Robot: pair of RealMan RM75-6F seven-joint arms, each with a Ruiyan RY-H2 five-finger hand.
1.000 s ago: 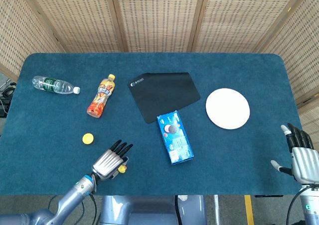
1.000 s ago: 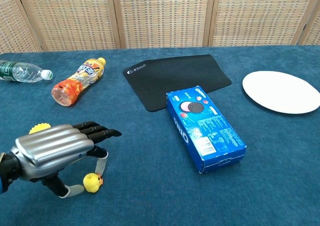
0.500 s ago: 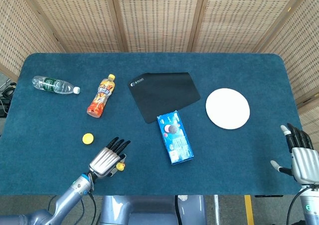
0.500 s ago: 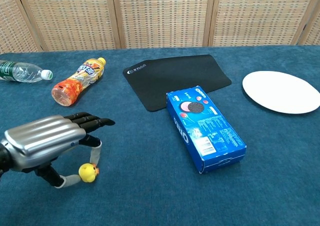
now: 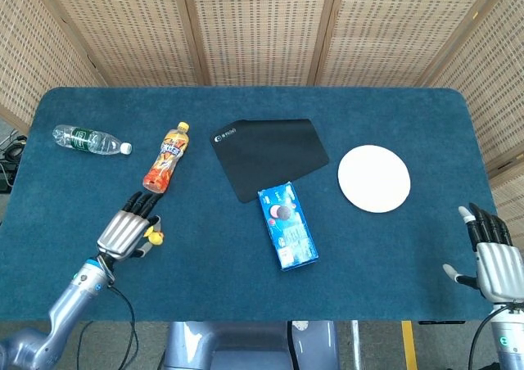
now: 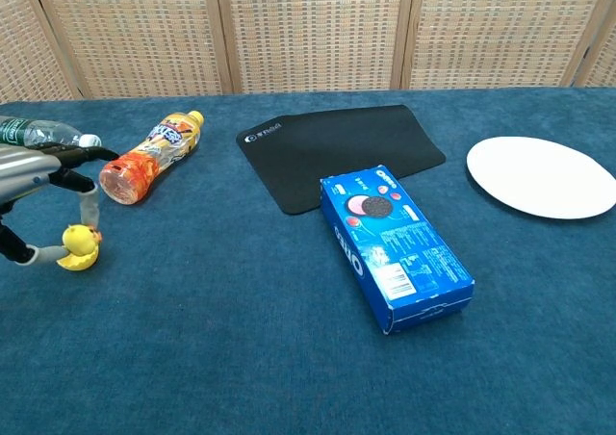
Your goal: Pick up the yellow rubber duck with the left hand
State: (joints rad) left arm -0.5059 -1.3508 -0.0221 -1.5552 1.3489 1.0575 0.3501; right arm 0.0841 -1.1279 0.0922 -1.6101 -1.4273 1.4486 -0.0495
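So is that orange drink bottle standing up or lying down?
Lying down. The orange bottle rests on its side on the blue table, yellow cap pointing away toward the screens.

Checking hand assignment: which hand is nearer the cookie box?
Left. The left hand, pinching the yellow rubber duck, sits left of the cookie box; the right hand is farther off, at the table's right edge.

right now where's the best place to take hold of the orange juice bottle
Around the orange juice bottle's wide middle, the hand coming from above. It lies on its side on the table, yellow cap pointing away from the robot, so fingers can wrap across the rounded body.
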